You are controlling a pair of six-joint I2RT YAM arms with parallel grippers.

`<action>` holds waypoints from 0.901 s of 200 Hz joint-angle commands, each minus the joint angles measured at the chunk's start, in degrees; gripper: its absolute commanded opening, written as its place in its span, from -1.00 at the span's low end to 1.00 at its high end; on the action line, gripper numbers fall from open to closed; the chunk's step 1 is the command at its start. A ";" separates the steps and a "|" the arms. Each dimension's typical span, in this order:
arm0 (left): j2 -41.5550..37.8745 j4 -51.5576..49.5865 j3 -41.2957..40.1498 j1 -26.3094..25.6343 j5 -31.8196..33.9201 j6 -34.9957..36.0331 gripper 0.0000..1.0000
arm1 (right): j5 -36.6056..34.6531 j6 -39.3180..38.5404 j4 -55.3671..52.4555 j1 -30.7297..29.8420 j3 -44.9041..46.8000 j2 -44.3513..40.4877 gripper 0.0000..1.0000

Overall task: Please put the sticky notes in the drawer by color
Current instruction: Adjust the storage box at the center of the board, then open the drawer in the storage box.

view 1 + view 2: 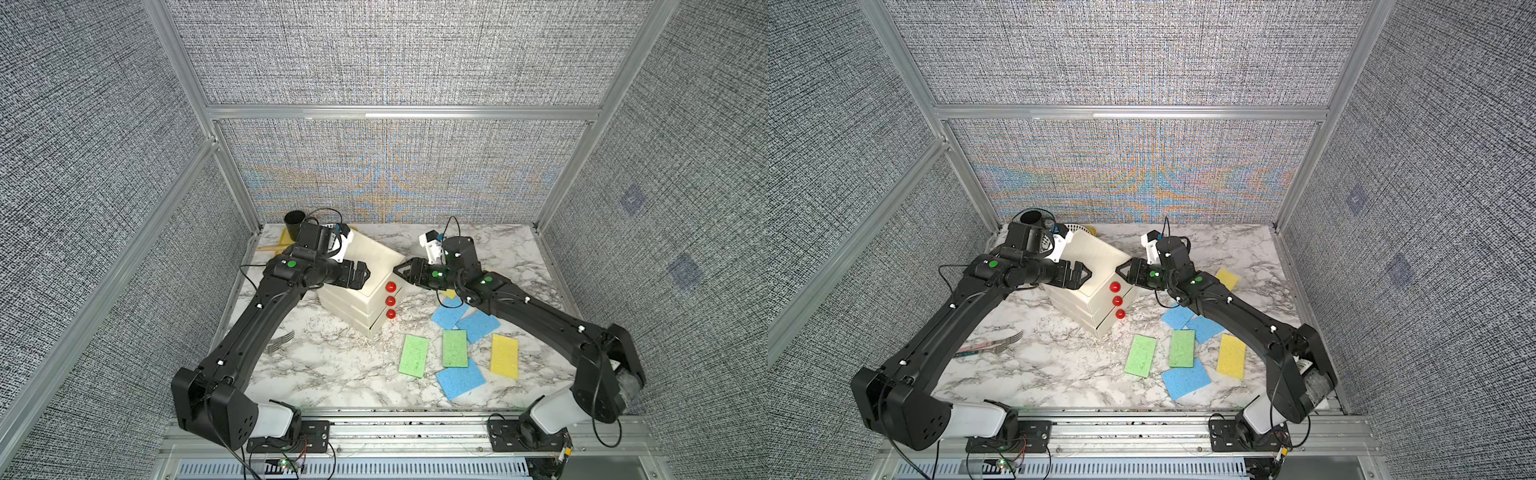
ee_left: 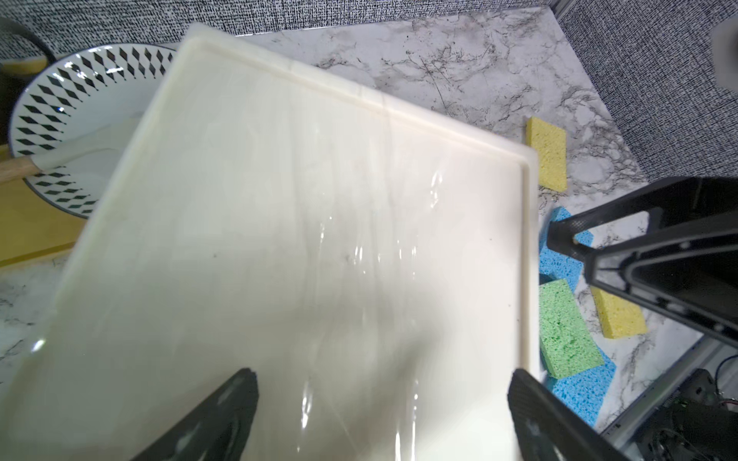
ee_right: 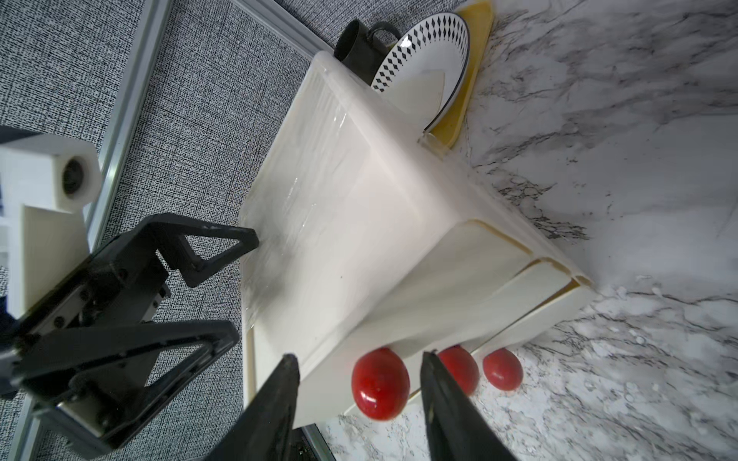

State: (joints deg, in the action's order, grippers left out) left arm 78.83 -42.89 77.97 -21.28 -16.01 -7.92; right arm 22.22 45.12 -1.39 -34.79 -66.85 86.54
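Drawer (image 1: pixel 370 257) askew — knobs (image 1: pixel 390 300) toward right claw (image 1: pixel 398 271)

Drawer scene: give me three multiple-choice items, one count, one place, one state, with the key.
1. How many green sticky notes lie on the table? A one; B two; C four.
2. Where is the left gripper? A over the drawer's top; B over the green sticky notes; C at the knobs.
3. The right gripper is: A shut on a sticky note; B open at the top red knob; C shut, empty.
B: two show in both top views. A: its wrist view shows the cream top below. B: its fingers stand apart at that knob.
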 commanded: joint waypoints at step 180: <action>-3.95 14.54 -9.44 -6.09 6.69 1.57 0.95 | 11.49 10.69 35.84 -1.13 16.16 5.35 0.04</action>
State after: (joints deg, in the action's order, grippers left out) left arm 75.05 -32.56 69.95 -27.22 -11.66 -7.33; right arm 32.97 55.48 29.91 -35.62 -49.80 90.87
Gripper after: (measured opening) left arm 0.973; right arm 0.521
